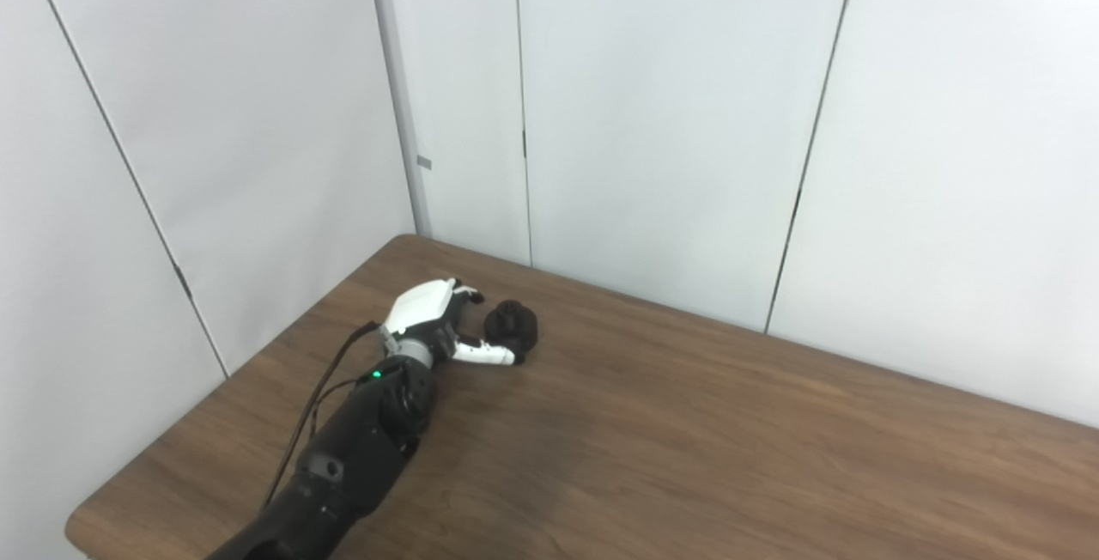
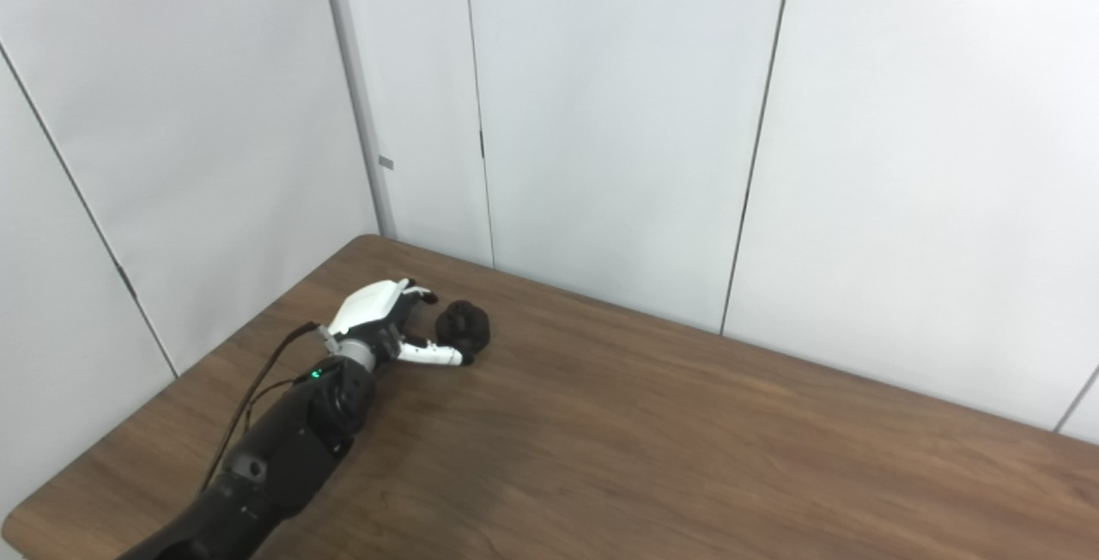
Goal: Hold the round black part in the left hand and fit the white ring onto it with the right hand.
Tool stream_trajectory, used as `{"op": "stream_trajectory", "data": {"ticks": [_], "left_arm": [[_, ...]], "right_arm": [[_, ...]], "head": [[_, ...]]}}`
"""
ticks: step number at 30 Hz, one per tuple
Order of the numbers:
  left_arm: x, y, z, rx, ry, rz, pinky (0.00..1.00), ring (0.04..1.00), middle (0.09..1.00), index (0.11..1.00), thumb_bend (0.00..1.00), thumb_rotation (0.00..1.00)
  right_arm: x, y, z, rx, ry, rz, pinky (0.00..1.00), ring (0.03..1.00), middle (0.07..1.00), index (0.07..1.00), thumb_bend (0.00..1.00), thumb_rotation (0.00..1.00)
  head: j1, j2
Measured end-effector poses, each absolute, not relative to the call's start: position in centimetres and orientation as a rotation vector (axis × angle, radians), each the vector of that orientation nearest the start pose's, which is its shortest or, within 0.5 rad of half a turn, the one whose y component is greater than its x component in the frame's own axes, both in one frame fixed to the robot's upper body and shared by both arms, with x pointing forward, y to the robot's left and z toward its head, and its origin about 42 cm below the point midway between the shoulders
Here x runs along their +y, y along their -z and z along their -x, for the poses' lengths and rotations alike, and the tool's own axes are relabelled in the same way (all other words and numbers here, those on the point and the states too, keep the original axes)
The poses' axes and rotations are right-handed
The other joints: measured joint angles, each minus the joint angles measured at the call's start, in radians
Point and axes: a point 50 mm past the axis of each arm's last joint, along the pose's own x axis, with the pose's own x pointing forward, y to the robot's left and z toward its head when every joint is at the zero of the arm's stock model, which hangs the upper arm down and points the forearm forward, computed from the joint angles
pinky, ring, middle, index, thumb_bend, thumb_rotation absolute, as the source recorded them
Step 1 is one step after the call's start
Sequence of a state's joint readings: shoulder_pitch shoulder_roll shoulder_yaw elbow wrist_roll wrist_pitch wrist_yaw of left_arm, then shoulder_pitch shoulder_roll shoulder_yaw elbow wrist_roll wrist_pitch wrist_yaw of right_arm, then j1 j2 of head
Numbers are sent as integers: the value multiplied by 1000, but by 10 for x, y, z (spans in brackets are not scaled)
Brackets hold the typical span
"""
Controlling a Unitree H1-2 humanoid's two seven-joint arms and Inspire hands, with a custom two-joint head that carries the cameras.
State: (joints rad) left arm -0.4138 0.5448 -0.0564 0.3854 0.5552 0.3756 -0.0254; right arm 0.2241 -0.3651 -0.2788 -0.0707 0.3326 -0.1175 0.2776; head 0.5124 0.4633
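Just right of the left robot hand [image 1: 434,319], fingers spread and holding nothing: round black part [image 1: 512,328] on the bench [image 1: 687,440], thumb alongside.

**Clearance and obstructions on the work surface**

My left hand [image 1: 438,319] lies at the far left corner of the wooden table [image 1: 687,457], its forearm [image 1: 361,448] running diagonally in from the bottom left edge. The round black part [image 1: 513,330] sits just beside the fingers, and my thumb [image 1: 486,355] lies along its near side, so approach from the left and from the near side is blocked by my own hand. The part's right side and top are unobstructed. White wall panels [image 1: 670,130] stand close behind it, limiting passage at the rear. The table surface to the right of the part is bare wood, open across its width
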Motion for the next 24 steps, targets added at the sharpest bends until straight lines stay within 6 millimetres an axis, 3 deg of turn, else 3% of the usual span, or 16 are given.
{"op": "stream_trajectory", "data": {"ticks": [11, 24], "left_arm": [[403, -165, -408, 343, -208, -1067, 1000, 1000, 1000, 869, 1000, 480], [405, -162, -408, 308, -222, -1048, 1000, 1000, 1000, 752, 1000, 299]], "right_arm": [[-394, -123, -194, -34, 3, 105, 1000, 1000, 1000, 985, 652, 826], [-394, -126, -189, -19, 4, 107, 1000, 1000, 996, 980, 672, 820]], "head": [[-9, 15], [-15, 23]]}}
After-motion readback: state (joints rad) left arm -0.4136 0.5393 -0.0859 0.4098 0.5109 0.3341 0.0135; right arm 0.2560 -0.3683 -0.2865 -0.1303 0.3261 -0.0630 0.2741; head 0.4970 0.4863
